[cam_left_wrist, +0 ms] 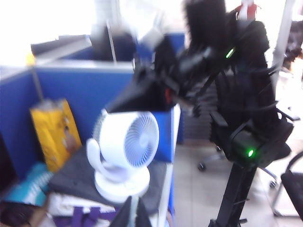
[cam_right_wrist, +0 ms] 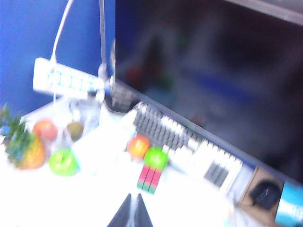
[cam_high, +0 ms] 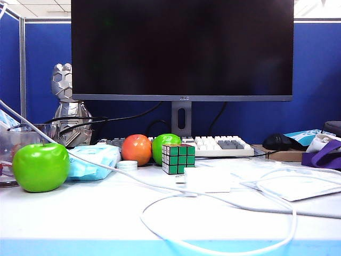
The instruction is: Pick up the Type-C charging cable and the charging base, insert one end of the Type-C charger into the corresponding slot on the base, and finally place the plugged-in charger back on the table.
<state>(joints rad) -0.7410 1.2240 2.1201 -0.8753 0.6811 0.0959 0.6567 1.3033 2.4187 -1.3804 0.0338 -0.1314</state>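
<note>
The Type-C charging cable [cam_high: 224, 205] is a thin, glossy white cord that curls in a wide loop across the near part of the tabletop [cam_high: 69, 218], which is flat and white with a light-blue front edge. The charging base [cam_high: 208, 179] is a small white block with rounded edges; it lies flat near the middle, just right of and nearer than the Rubik's cube [cam_high: 178, 158], and one run of the cable passes right along its near edge. Neither arm shows in the exterior view. The left hand [cam_left_wrist: 132, 213] appears only as two dark fingertips pressed together, closed on nothing, aimed away from the tabletop toward a round white desk fan [cam_left_wrist: 124, 153] with a ribbed grille. The right hand [cam_right_wrist: 131, 213] is likewise shut and empty, its dark tips meeting above the white tabletop, nearer than the cube. There are two smooth green apples [cam_high: 40, 166], some orange-red fruits [cam_high: 137, 149], one crinkled light-blue tissue pack [cam_high: 93, 161], one white keyboard [cam_high: 221, 145], one black mouse [cam_high: 282, 141] and one dark monitor [cam_high: 182, 48].
</note>
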